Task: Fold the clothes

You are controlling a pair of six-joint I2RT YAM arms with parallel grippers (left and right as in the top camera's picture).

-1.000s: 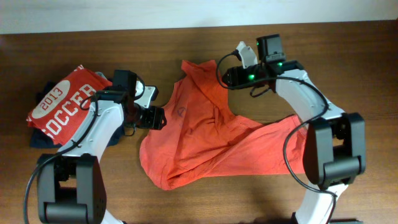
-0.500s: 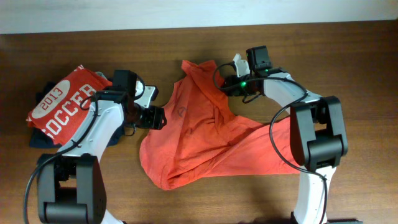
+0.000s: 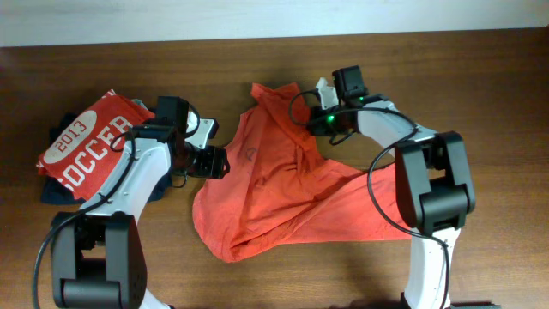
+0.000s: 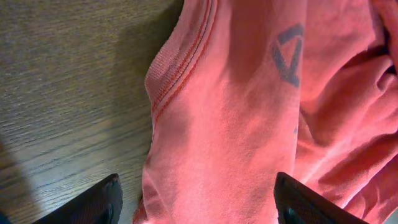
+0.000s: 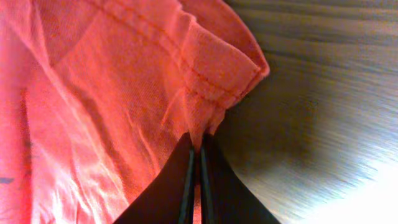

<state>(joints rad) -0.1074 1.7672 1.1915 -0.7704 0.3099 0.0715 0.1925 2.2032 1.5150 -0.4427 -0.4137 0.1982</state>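
Observation:
The clothes [image 3: 274, 189], one orange-red T-shirt, lie crumpled in the middle of the wooden table. My right gripper [image 3: 310, 118] is at the shirt's upper right edge. In the right wrist view its fingertips [image 5: 198, 142] are shut on a stitched hem fold of the clothes [image 5: 112, 93], with cloth pinched between them. My left gripper [image 3: 219, 163] sits at the shirt's left edge. It is open [image 4: 196, 202], its two dark fingers [image 4: 93, 204] standing wide on either side of a ribbed edge of the clothes [image 4: 236, 112]. The chest print is mostly hidden in folds.
A folded red shirt printed "2013 SOCCER" [image 3: 90, 142] lies at the far left on top of dark folded garments [image 3: 53, 193]. Bare wood [image 3: 480, 94] shows right of the shirt, and the table's far edge [image 3: 274, 39] runs along the top.
My right gripper has come down onto the shirt's upper right edge and shut on the hem. The left arm and the shirt's lower part have not moved.

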